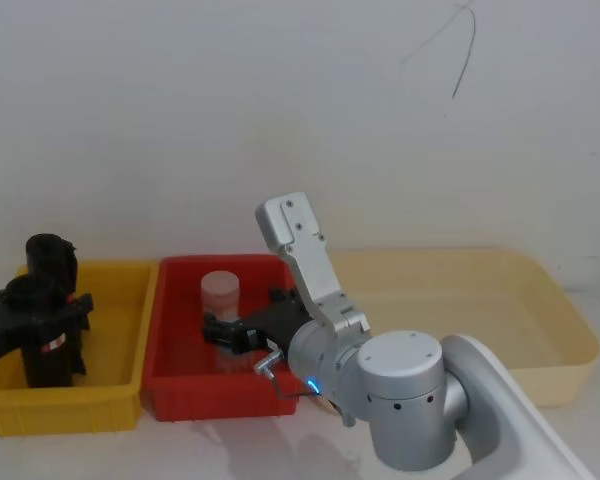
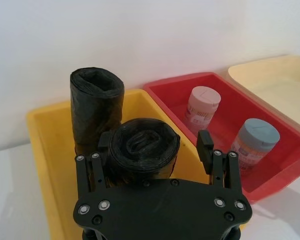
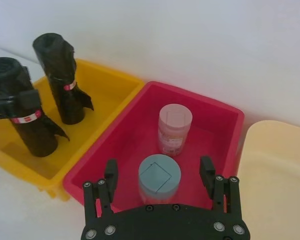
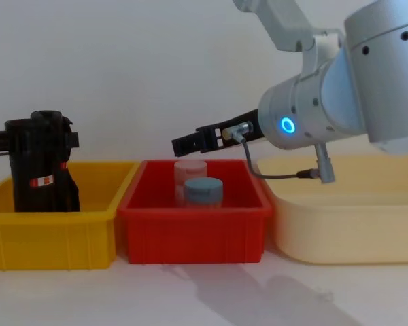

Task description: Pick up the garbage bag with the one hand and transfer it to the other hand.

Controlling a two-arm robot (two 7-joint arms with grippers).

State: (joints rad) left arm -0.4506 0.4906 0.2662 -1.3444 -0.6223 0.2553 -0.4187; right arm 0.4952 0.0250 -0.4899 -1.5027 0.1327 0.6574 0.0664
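While upright, red-banded black garbage bag (image 3: 32, 135)

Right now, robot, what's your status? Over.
Left gripper open, straddling garbage bag in yellow bin. Right gripper open above red bin. Second roll close behind bag.

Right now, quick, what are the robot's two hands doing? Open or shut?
Left gripper: open, around the front bag roll, not clamped.
Right gripper: open, empty, over the red bin.

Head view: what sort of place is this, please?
Likely a robot test bench: yellow bin, cream tray, left end effector around the garbage bag, right end effector above the red bin.
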